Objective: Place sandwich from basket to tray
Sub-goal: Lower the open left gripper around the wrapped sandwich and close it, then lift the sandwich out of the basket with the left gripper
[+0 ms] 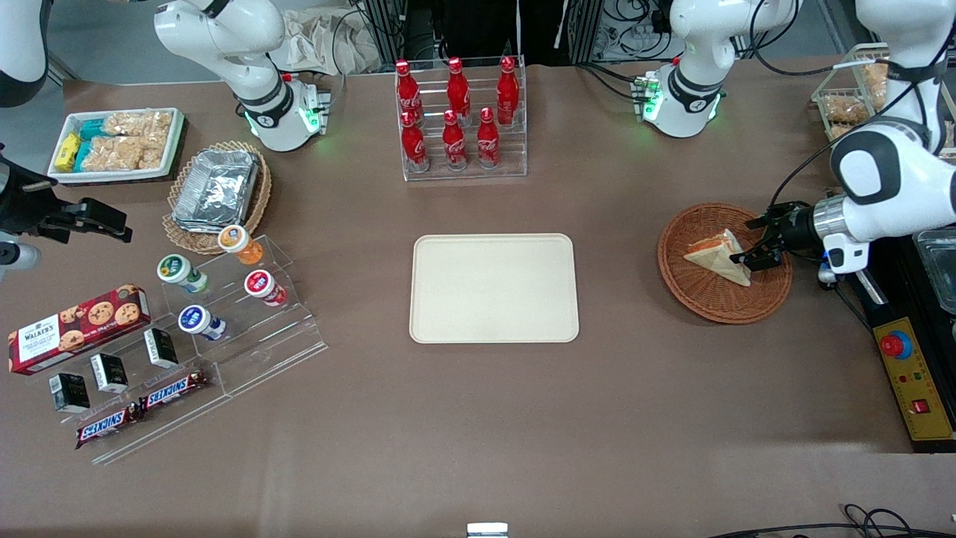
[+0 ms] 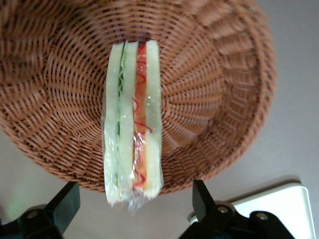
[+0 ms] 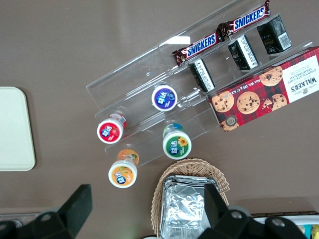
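The sandwich point(image 1: 717, 254), a wrapped white-bread wedge with orange-red and green filling, lies in the round reddish-brown basket point(image 1: 702, 306) toward the working arm's end of the table. My left gripper point(image 1: 756, 240) hovers well above the basket's rim at the sandwich's end. In the left wrist view the sandwich point(image 2: 132, 124) lies on the basket's weave point(image 2: 214, 99), and the gripper point(image 2: 133, 199) is open, its fingers point(image 2: 199, 196) standing wide on either side of the sandwich's end without touching it. The cream-beige tray point(image 1: 493, 288) lies at the table's middle, with nothing on it.
A clear rack of red cola bottles point(image 1: 457, 119) stands farther from the front camera than the tray. Toward the parked arm's end are a tan basket with foil containers point(image 1: 216, 190), a white tray of snack packets point(image 1: 116, 142), and a clear stand with cups point(image 1: 224, 299) and snack bars. A control box point(image 1: 915, 381) sits by the basket.
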`<action>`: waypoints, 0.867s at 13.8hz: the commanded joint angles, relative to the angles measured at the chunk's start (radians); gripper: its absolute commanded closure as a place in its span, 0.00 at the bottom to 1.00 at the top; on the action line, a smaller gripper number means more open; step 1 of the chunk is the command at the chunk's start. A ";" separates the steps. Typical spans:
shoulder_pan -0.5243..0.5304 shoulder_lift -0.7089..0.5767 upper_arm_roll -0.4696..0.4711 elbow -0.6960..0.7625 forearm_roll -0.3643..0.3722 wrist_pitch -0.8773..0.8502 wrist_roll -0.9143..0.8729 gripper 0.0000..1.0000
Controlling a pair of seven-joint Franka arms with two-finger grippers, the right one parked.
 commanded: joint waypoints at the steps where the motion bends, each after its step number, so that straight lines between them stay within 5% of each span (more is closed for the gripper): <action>1: 0.004 0.057 -0.008 -0.012 -0.037 0.038 -0.010 0.00; 12: -0.008 0.154 -0.013 -0.014 -0.085 0.122 -0.005 0.02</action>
